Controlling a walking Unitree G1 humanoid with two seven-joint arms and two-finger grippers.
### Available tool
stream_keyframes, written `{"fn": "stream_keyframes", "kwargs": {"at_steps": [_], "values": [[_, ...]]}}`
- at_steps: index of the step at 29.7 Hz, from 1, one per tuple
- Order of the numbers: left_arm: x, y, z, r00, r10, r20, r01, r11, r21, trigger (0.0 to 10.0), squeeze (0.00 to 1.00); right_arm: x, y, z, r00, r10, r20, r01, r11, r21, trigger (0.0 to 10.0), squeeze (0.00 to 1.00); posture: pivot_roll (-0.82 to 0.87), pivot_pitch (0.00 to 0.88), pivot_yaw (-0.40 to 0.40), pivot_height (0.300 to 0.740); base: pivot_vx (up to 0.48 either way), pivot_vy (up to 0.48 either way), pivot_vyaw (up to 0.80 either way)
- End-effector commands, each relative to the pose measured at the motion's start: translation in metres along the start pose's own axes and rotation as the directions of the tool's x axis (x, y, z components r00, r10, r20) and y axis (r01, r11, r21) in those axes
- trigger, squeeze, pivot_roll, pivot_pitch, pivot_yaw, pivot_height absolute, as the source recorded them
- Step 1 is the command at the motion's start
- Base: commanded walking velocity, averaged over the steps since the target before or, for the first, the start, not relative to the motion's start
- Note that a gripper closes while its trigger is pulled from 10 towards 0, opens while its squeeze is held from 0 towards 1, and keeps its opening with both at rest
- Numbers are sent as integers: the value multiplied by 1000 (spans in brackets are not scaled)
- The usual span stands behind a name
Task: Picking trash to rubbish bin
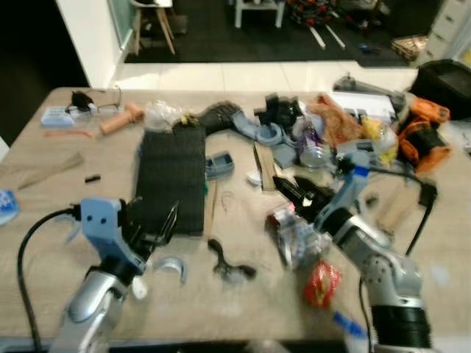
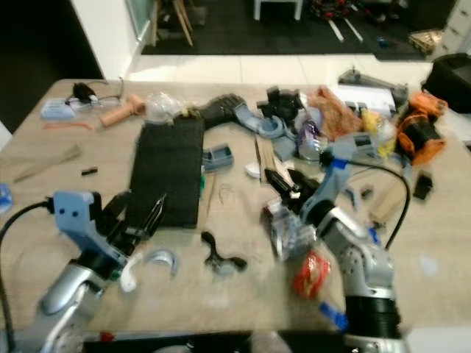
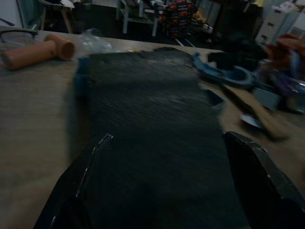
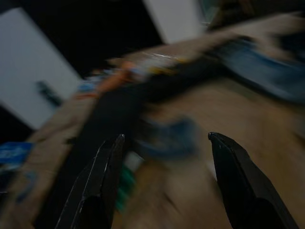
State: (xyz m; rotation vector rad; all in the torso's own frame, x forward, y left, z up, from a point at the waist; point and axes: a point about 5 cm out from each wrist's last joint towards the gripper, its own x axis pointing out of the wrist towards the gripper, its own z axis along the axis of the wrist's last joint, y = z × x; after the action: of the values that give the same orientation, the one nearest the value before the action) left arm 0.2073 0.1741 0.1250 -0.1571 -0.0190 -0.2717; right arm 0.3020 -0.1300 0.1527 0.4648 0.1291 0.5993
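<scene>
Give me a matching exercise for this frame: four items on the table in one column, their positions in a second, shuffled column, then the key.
Items:
1. black mat
2. red wrapper
3. orange handle
4. left gripper

Places:
A. near edge, beside the right arm
B. far left part of the table
C. at the near end of the mat
D. lying lengthwise mid-table, left of the clutter

Pairs: 1-D, 2-A, 3-B, 4-C

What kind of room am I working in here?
Likely a home workroom or hobby space: a wooden table strewn with tools and scraps, a black mat, an orange cable reel, chair legs beyond.
</scene>
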Motion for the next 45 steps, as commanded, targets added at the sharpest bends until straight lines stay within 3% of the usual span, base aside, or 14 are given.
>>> {"fn": "stream_keyframes", "kwargs": {"at_steps": [1,5,15,27,31,35,45], "values": [[-1,1,0,1000,6,-1,-6,1000,-9,10000,0,4,9,-21,993,49,-106,-46,999,28,10000,0,-107,0,-34,740,0,0,0],[-1,2,0,1000,9,3,-9,1000,-11,10000,0,15,33,-41,966,162,-200,-154,986,56,10000,0,-106,0,-31,740,0,0,298],[0,2,1,1000,11,8,-11,1000,-14,10000,0,19,37,-56,938,152,-310,-146,988,44,10000,0,-101,0,-35,740,0,0,689],[0,2,1,1000,12,9,-12,1000,-16,10000,0,22,9,-46,949,-93,-300,82,995,-50,10000,0,-96,0,-36,740,0,0,113],[0,1,1,1000,12,10,-12,1000,-17,10000,0,22,7,-43,949,-117,-293,100,992,-74,10000,0,-95,0,-36,740,0,0,0],[0,1,1,1000,11,11,-11,1000,-18,10000,0,27,7,-16,967,-145,-209,129,988,-91,10000,0,-97,0,-37,740,0,0,0],[-1,1,1,1000,8,11,-8,1000,-22,10000,0,25,7,3,964,-196,-182,178,978,-112,10000,0,-101,0,-36,740,0,0,0]]}}
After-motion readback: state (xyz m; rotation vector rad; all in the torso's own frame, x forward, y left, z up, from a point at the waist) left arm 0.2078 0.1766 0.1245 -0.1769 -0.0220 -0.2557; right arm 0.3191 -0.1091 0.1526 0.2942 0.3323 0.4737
